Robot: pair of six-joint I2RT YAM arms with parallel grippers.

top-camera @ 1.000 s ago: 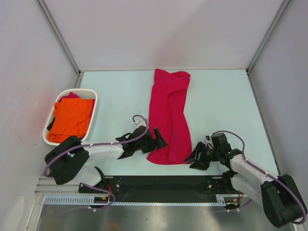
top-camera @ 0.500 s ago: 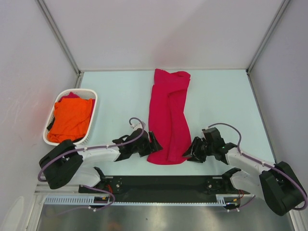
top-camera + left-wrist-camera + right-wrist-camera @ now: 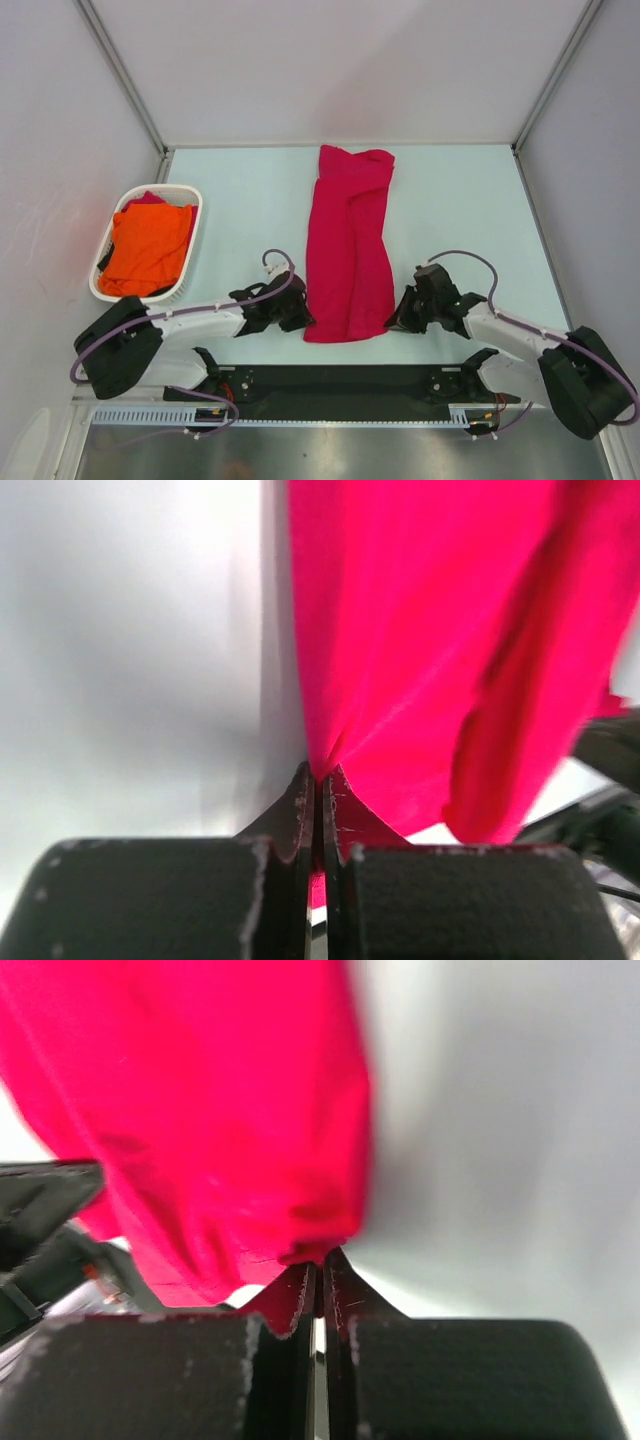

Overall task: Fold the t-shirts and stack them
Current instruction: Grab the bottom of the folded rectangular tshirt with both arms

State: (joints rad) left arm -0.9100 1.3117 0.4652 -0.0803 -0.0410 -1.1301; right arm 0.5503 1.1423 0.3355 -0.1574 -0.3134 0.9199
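Jaws have closed onto crimson t-shirt (image 3: 348,240), stretched near-to-far.

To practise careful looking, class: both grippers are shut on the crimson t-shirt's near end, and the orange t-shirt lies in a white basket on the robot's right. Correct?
No. The white basket with the orange t-shirt sits on the robot's left, as the top view shows. The left gripper and right gripper are indeed shut on the crimson t-shirt's near end.

Crimson t-shirt (image 3: 420,630) — blurred, cut off at both wrist views' top edges
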